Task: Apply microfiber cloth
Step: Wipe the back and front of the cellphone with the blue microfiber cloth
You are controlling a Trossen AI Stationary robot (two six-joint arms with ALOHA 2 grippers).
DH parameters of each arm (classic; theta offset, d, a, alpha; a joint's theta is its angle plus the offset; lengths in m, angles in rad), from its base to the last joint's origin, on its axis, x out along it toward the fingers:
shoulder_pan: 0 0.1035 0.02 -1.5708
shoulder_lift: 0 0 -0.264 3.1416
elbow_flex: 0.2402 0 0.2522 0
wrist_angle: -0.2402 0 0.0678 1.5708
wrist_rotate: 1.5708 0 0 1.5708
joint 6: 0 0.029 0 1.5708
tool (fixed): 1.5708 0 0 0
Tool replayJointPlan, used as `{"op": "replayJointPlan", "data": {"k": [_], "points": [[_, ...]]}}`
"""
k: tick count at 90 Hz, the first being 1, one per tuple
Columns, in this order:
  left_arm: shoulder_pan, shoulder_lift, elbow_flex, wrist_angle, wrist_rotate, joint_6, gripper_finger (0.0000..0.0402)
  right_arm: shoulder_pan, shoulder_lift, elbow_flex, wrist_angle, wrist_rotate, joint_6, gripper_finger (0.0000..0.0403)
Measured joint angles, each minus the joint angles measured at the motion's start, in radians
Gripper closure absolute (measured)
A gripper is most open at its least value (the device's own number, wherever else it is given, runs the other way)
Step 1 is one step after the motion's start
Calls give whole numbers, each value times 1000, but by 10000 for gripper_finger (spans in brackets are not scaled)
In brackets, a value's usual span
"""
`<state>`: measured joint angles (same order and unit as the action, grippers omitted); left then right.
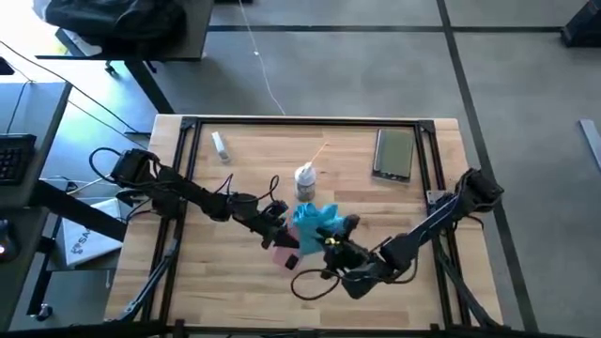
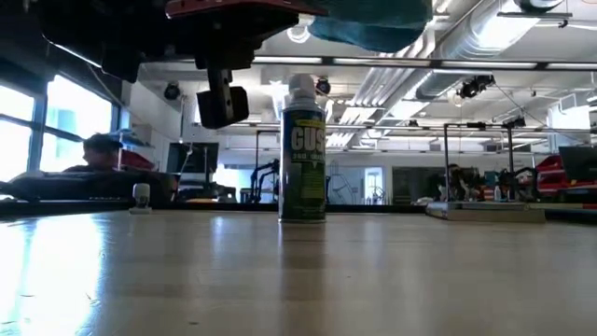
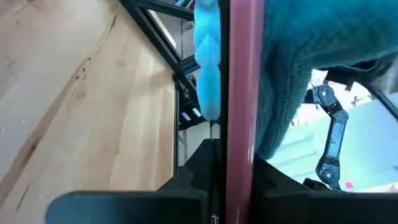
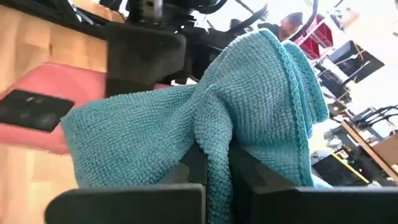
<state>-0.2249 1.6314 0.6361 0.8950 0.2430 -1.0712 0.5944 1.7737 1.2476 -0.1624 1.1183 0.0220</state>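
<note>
The turquoise microfiber cloth [image 1: 315, 221] hangs bunched above the table's middle, with my right gripper [image 1: 332, 240] shut on it. The cloth [image 4: 186, 118] lies against a flat pink slab [image 4: 43, 124] with a black patch on its face. My left gripper [image 1: 279, 233] is shut on this pink slab [image 1: 283, 253], which shows edge-on in the left wrist view [image 3: 239, 74]. Both things hang clear of the table, at the top of the low view, the slab [image 2: 233, 9] beside the cloth [image 2: 373, 21]. My left gripper pinches the pink slab's two flat faces [image 3: 240, 158] between its two fingers [image 3: 193, 177], so the slab stands edge-on ahead of them. The slab is lifted clear of the table. My right gripper pinches a bunched fold of the cloth [image 4: 217, 158] between its two fingers, several layers thick. The cloth spreads ahead of the fingers and drapes onto the pink slab, clear of the table.
A spray can with a green label [image 1: 305, 181] stands upright just beyond the grippers [image 2: 301, 154]. A grey-green flat block lies at the far right, a small white thing [image 1: 221, 144] at the far left. A black frame [image 1: 188, 131] borders the table.
</note>
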Motion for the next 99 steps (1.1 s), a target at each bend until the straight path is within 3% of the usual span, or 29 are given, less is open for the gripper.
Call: {"op": "replayJointPlan", "data": {"k": [14,34,42,69,92,99], "points": [[-5,0,0,-14,-21,-4,391,-51,-1,0,21,-32,-60,403],[-15,-1,2,-34,-11,-4,391,-58,-75,36,-44,197,-292,403],[-15,-1,2,-36,-37,-11,391,-58,-113,49,-46,205,-307,403],[-12,0,1,-35,-130,-46,391,-101,-57,46,-44,-270,-70,403],[-8,4,-4,-54,-154,-36,391,-126,21,46,66,-525,184,403],[-7,4,-4,-62,-156,-26,391,-134,24,46,66,-544,309,402]]}}
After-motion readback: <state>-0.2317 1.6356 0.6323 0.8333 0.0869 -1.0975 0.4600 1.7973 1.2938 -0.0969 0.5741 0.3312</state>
